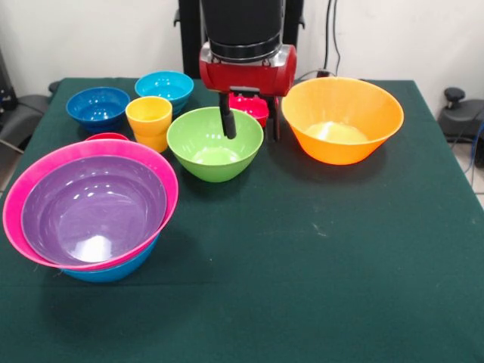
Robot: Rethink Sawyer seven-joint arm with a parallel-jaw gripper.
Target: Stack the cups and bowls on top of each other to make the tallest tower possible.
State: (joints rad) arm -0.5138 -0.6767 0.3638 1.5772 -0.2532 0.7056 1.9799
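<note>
My gripper [252,133] hangs open at the back of the table, one black finger [227,121] in front of the green bowl [214,147] and the other beside the orange bowl [342,121]. The red cup [251,108] stands behind and below the two fingers; I cannot tell whether they touch it. At the front left sits the tower [91,212]: a purple bowl nested in a pink bowl [38,181], on a blue bowl [113,271]. Behind it stands the yellow-orange cup [149,121], with a small red bowl [106,137] just peeking out. A dark blue bowl [97,106] and a light blue bowl [165,87] sit at the back left.
The table wears a dark green cloth [318,265]. Its edges run close to the tower on the left and near the orange bowl on the right. A black object [454,98] stands off the table at the right.
</note>
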